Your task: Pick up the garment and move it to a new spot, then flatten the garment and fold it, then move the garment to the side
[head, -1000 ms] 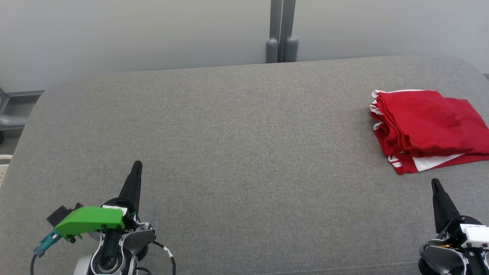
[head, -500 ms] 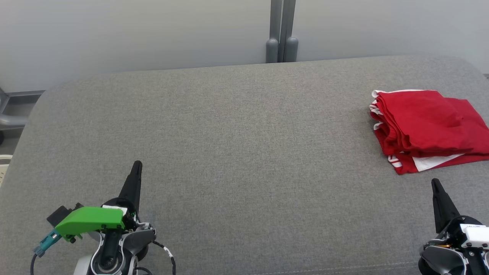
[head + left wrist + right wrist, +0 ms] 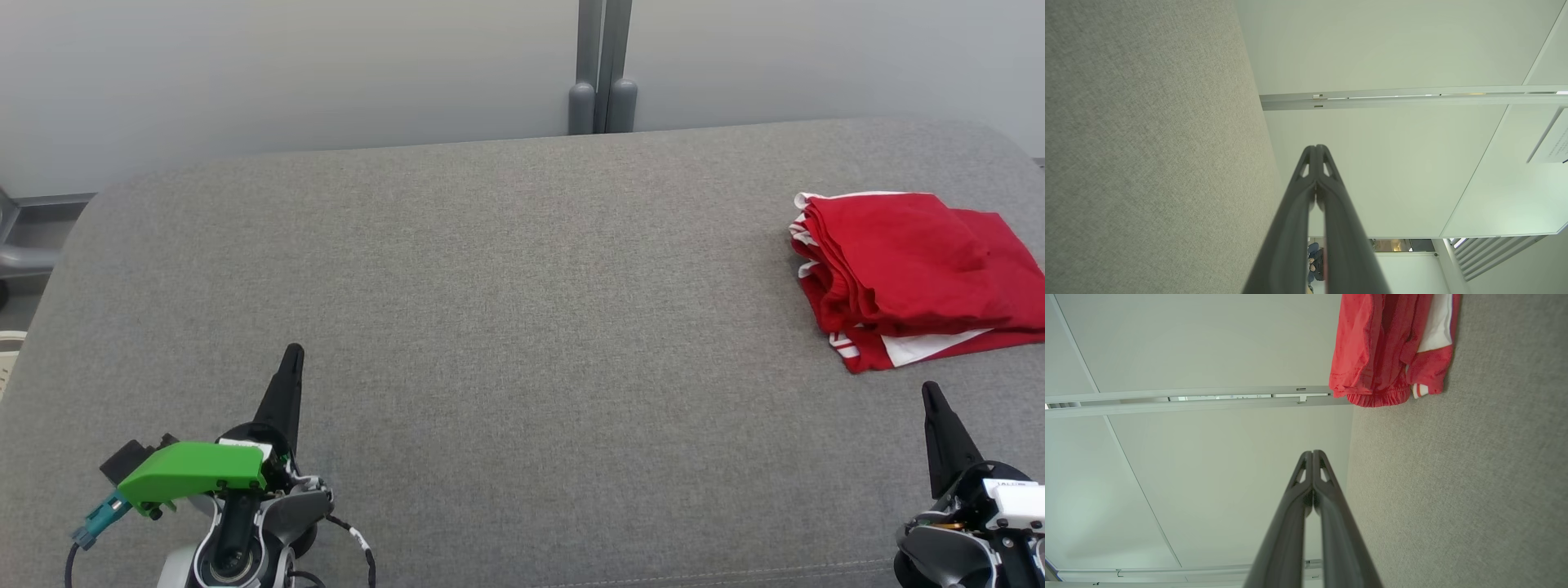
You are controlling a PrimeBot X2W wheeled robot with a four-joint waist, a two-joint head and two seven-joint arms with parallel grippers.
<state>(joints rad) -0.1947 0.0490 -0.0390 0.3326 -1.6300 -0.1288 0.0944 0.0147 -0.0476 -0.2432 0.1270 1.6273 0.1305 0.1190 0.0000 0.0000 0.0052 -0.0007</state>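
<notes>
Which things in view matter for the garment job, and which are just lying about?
Job: red garment, folded at the right of the grey padded surface; left gripper and right gripper, both shut, empty.
Not part of it: grey posts behind the surface; pale wall panels.

We find the folded red-and-white fabric garment (image 3: 906, 269) lying at the far right of the grey upholstered cushion (image 3: 522, 327). Our left gripper (image 3: 291, 355) is over its near left. Our right gripper (image 3: 930, 393) is at the near right, just before the garment. The pale wall panel (image 3: 286, 65) stands behind the cushion.
</notes>
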